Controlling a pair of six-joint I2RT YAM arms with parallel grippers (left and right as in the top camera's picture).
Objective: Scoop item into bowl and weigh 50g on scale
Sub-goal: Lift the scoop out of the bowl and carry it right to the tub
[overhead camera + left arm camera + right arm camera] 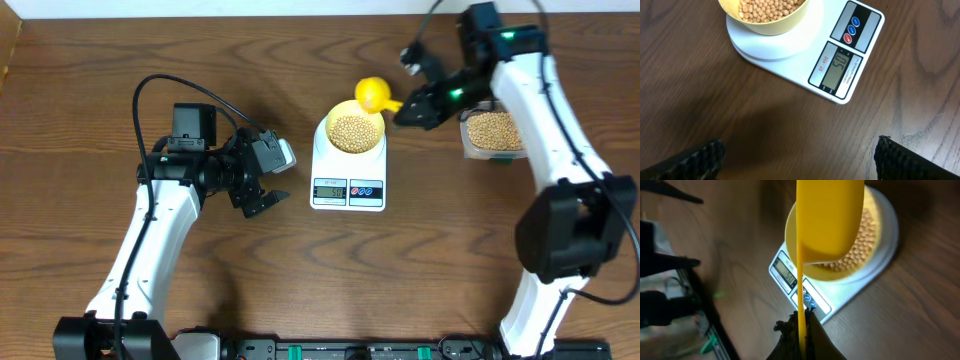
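The wooden table bears everything, with two arms on it. The left arm lies left of the middle. The right arm reaches in from the right and passes over part of the tub, hiding its right edge.

One white scale sits at the centre, its display and three round buttons, two blue and one red, facing the robot. The display shows digits, but I cannot read them for sure.

One clear tub stands to the right of the scale, apart from it and holding beans.

One pale-yellow bowl rests on the scale's round top, and is narrower than the scale.

One bright yellow scoop hangs with its head over the far rim of the bowl. In the right wrist view it covers part of the bowl; whether it touches the bowl I cannot tell.

The right gripper is closed tight on the scoop's handle, between the scale and the tub. The left gripper sits just left of the scale, its fingers spread wide with bare wood between them, holding nothing.

The beans are too many to count. They lie in two lots: one nearly fills the bowl and the other is in the tub.
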